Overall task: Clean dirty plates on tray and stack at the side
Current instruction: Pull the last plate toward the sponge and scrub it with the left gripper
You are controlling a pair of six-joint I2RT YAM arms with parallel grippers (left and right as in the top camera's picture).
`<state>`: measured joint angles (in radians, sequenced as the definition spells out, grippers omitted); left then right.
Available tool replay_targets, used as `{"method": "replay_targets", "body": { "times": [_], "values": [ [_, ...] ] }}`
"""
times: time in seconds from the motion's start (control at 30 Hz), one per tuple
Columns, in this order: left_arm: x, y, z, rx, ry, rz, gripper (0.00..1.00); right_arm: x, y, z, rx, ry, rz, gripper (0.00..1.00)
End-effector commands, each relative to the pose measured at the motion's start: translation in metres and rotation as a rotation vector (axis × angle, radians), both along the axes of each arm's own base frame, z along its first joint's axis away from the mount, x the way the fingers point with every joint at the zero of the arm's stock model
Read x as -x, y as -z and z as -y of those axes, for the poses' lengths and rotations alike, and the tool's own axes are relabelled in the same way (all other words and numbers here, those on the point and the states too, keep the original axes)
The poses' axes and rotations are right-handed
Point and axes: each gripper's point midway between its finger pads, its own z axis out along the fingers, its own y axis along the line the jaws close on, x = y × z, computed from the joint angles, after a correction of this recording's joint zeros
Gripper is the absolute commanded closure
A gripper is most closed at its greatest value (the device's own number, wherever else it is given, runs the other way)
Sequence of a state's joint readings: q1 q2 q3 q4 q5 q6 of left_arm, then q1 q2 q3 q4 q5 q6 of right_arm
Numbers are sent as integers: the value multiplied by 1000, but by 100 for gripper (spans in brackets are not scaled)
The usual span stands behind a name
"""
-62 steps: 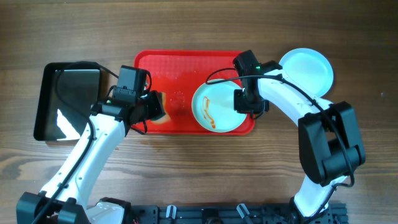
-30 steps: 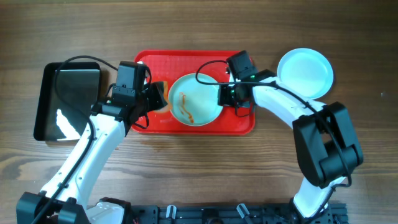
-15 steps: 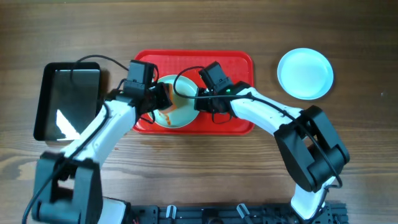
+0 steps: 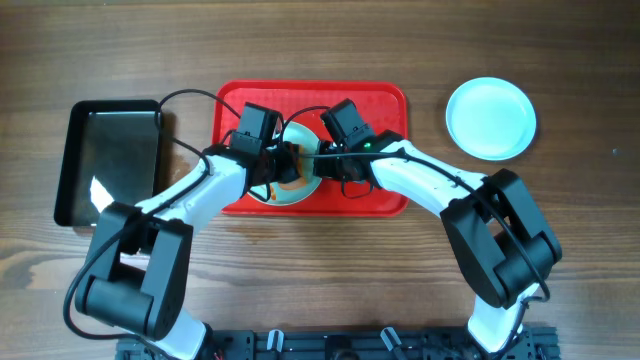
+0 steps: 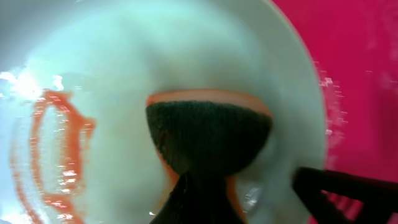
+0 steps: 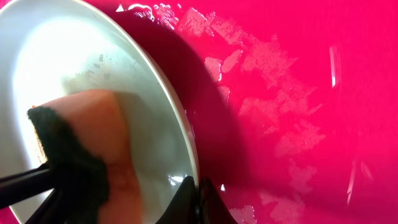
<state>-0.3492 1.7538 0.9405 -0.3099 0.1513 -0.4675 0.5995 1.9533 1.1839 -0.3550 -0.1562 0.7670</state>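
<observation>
Closest in, through the left wrist camera, my left claw (image 4: 284, 166) is clamped on a sponge (image 5: 208, 134), its dark scouring face turned up and its orange side against the inside of the dirty plate (image 5: 124, 74). A band of the sponge's orange body shows along the top edge of the dark face. To one side of the sponge, a looping orange-brown sauce smear (image 5: 50, 155) lies on the pale glaze.

Through the right wrist camera, my right claw (image 6: 200, 196) has its fingers pressed together on that plate's rim, pinching the edge. The rim on that side looks lifted a little off the red surface, with a dark shadow beneath it.

From overhead, the plate sits inside the red tray (image 6: 280, 93), left of its middle, with both claws meeting over it. The tray's floor is wet and streaked.

Farther out, a second plate (image 4: 490, 118), with no smears I can see, rests on the wooden worktop (image 4: 320, 280) to the right of the tray, apart from it. A black tray (image 4: 110, 160) lies on the left.
</observation>
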Motion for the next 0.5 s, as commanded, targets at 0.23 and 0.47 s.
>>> {"method": "replay_targets", "body": {
  "times": [0.23,0.47],
  "values": [
    [14,30,-103,-585,-158,-36,96,0,8,3,13,23,-17,96],
    [12,5,-134,-759,-217,22,96,0,8,3,13,23,-17,96]
  ]
}}
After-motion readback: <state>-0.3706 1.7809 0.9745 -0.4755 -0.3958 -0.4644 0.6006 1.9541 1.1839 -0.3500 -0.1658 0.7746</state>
